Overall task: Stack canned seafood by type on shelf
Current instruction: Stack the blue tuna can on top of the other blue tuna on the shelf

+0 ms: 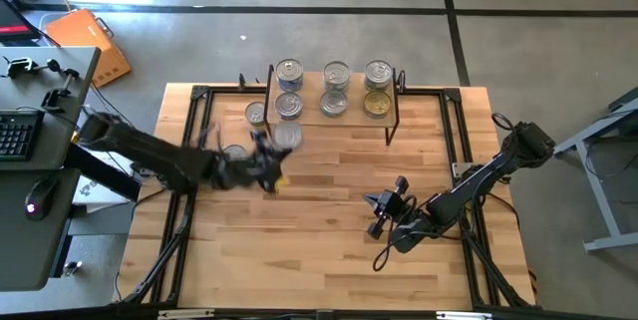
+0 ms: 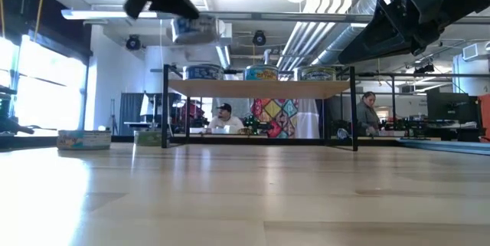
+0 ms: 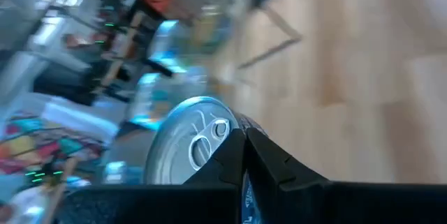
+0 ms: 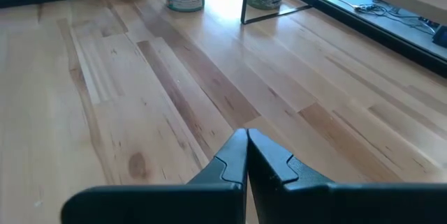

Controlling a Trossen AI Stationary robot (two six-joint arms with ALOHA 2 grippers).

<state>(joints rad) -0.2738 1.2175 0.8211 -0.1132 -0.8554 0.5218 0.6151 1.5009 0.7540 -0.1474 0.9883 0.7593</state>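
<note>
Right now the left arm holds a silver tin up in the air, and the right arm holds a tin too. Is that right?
Not quite. The right end effector is shut on nothing above the table, as the right wrist view shows. The left end effector does hold a silver tin up in the air.

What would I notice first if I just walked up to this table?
The left end effector holding a silver can up in the air, near the front left of the small shelf. Next, the six cans lined up on that shelf, one of them gold.
</note>
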